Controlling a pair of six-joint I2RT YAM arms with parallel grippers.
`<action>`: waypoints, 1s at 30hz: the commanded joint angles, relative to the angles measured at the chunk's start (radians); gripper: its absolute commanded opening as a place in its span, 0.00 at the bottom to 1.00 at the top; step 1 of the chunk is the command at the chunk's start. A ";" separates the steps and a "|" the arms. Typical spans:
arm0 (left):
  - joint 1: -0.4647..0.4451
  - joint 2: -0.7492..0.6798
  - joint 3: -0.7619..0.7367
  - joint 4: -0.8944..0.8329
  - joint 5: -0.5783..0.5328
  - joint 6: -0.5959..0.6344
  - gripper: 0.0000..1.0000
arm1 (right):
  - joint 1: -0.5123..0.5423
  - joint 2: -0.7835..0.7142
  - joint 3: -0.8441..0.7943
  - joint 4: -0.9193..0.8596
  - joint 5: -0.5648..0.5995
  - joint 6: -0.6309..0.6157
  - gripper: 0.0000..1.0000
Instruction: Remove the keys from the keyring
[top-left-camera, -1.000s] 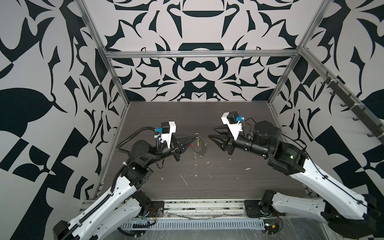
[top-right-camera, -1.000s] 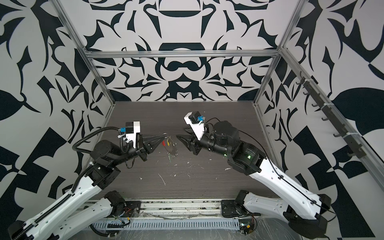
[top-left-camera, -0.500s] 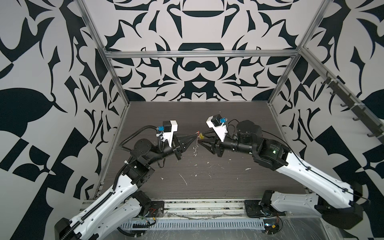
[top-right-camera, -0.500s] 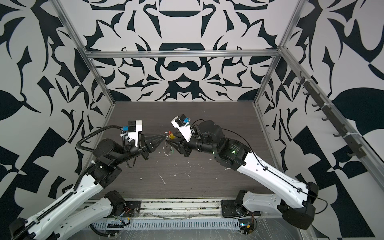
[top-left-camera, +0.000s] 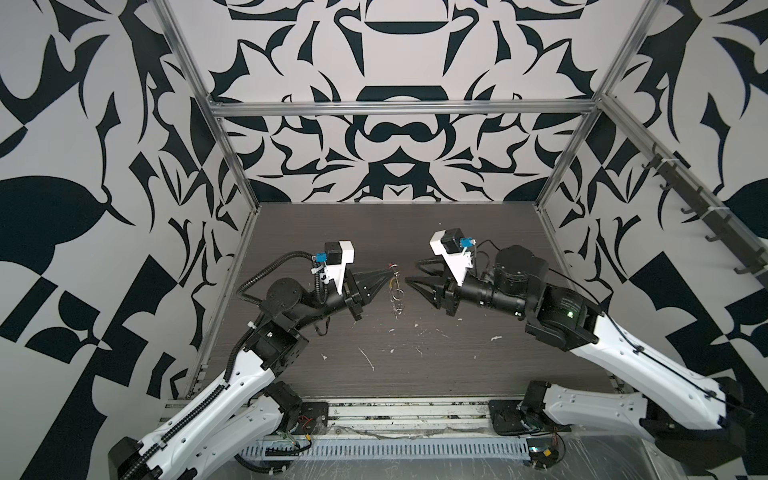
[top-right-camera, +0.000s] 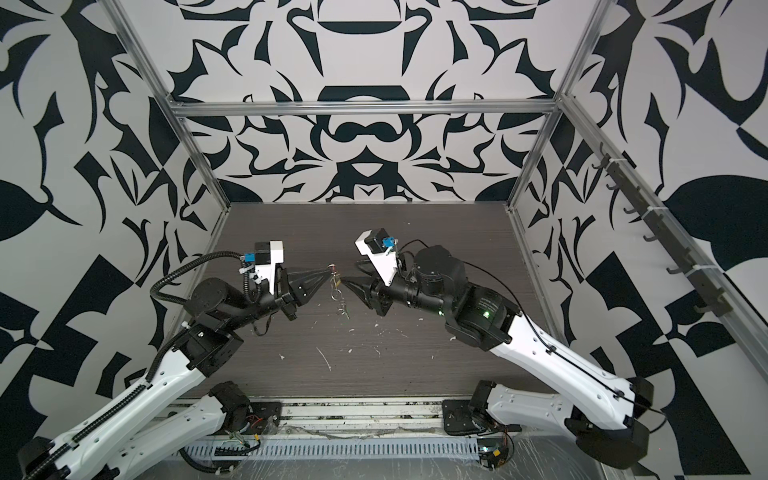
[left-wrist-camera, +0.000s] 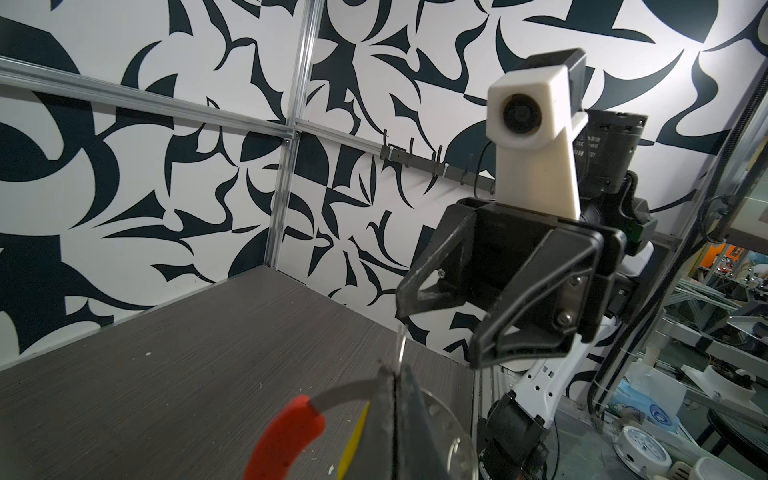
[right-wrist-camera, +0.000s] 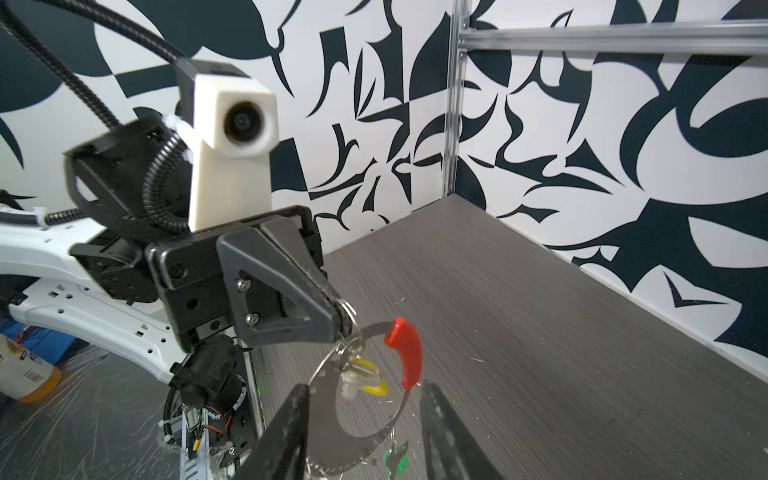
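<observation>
Bright, even light; soft shadows. Top views bowed at edges. Keyring blurred close to left wrist lens.

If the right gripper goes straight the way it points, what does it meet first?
Probably the large silver-grey keyring hoop with its red plastic segment, hanging from the left gripper; depth is unclear.

Keyring cut by frame edge, green key barely visible
</observation>
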 joint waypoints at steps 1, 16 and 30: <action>-0.002 -0.018 0.023 0.048 0.030 -0.002 0.00 | 0.004 -0.052 -0.048 0.109 0.008 -0.005 0.46; -0.002 -0.019 0.006 0.148 0.129 -0.056 0.00 | 0.003 -0.044 -0.131 0.167 -0.132 -0.013 0.46; -0.002 0.010 0.016 0.178 0.210 -0.095 0.00 | 0.005 -0.013 -0.125 0.209 -0.190 -0.008 0.45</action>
